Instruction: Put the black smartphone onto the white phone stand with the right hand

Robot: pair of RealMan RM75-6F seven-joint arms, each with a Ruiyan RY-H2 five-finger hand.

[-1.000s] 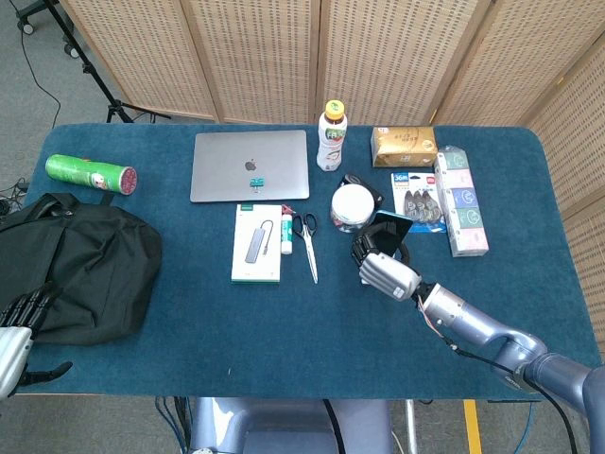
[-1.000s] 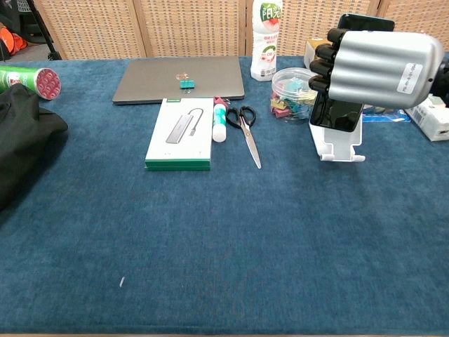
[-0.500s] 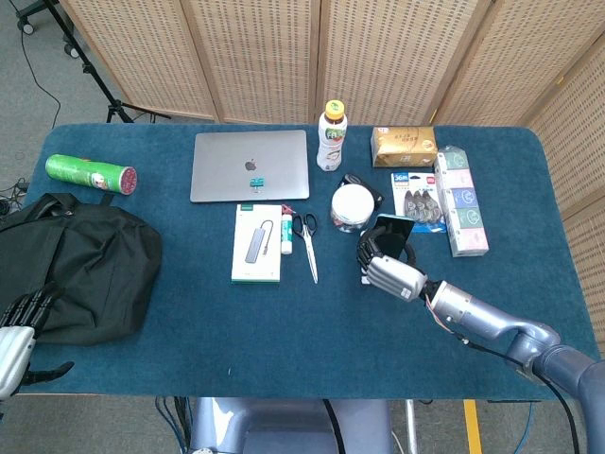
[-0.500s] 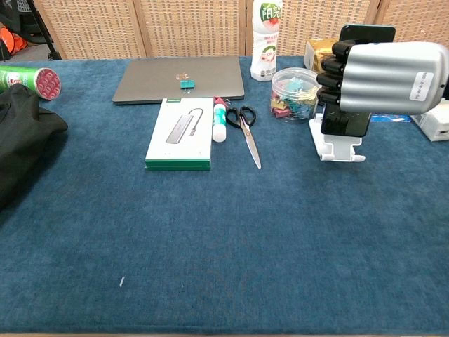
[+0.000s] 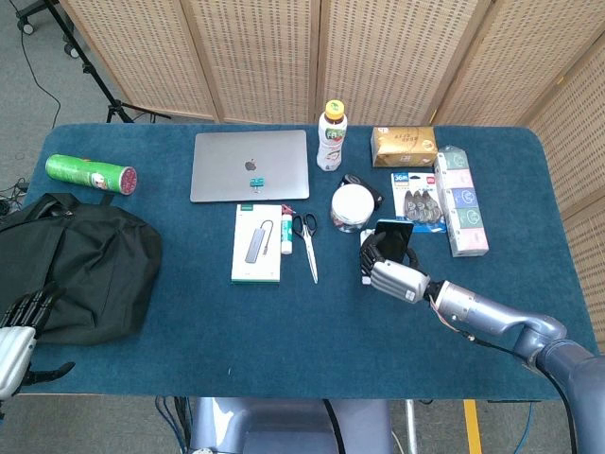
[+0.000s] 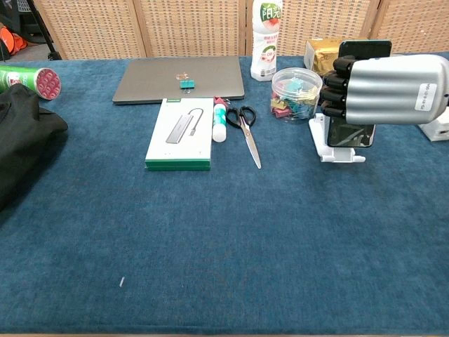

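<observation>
- The right hand [image 6: 382, 90] gripped the black smartphone [image 6: 354, 95], its dark fingers [image 6: 335, 88] wrapped across the phone's front.
- The phone stood upright inside that grasp, its lower edge at the white phone stand [image 6: 335, 145] (whether it was fully seated could not be told).
- The left hand [image 5: 14, 348] sat at the counter's [image 5: 284, 322] near edge beside a black bag [image 5: 76, 265], fingers apart, holding nothing.

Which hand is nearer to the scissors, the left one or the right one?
Right. The right hand holds the phone just right of the scissors. The left hand is at the table's near left corner, beside the black bag.
</observation>
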